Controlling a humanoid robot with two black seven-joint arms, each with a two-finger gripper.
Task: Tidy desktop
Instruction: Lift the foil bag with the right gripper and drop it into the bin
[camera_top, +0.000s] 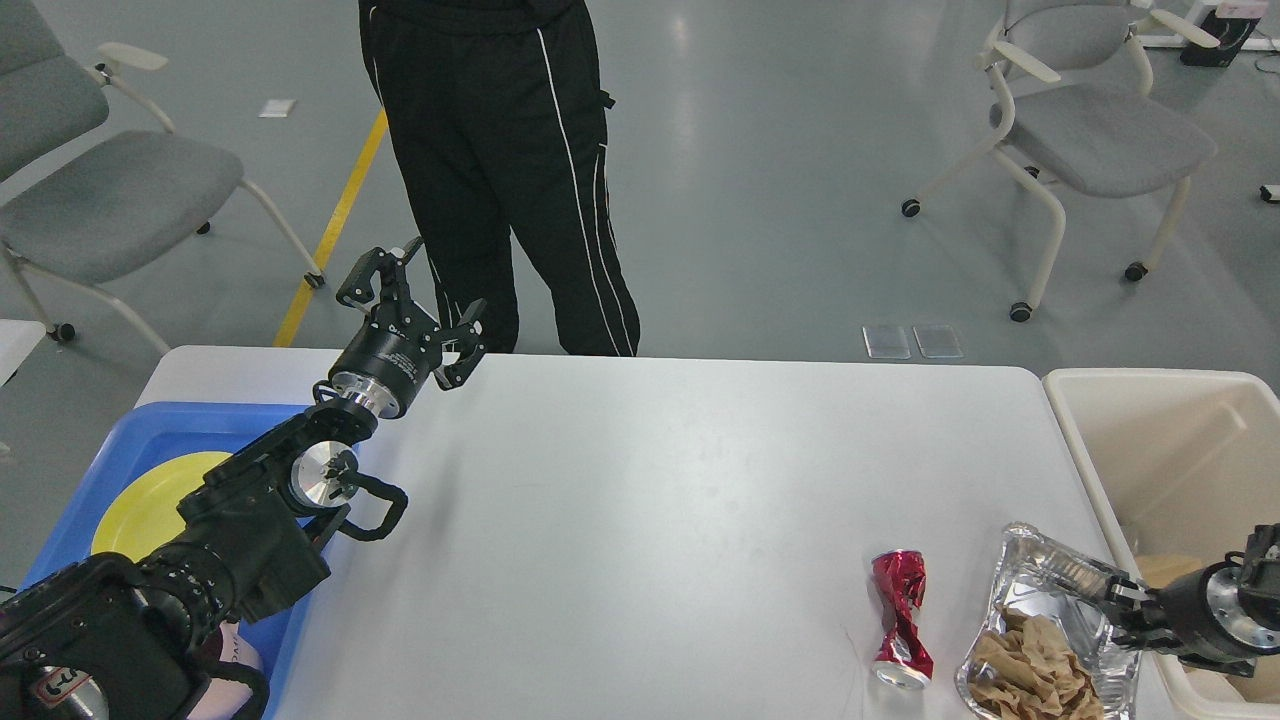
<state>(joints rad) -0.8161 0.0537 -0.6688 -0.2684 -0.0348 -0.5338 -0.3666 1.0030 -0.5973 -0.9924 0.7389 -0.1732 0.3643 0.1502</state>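
Reaching low, right end effector (1112, 600) meets foil tray (1050, 590).

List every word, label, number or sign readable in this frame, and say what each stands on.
None can be read.
Left hand: small white print on its black body, too small to read.
Left arm, near the bottom left corner: a white sticker with red marks, blurred.
Crushed red can: no legible brand.
Foil tray, white desktop, blue tray and beige bin: no text visible.

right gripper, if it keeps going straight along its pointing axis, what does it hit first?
The right gripper points left, at the foil tray holding crumpled brown paper. It would likely meet the tray's right rim first; it may already touch, depth unclear.
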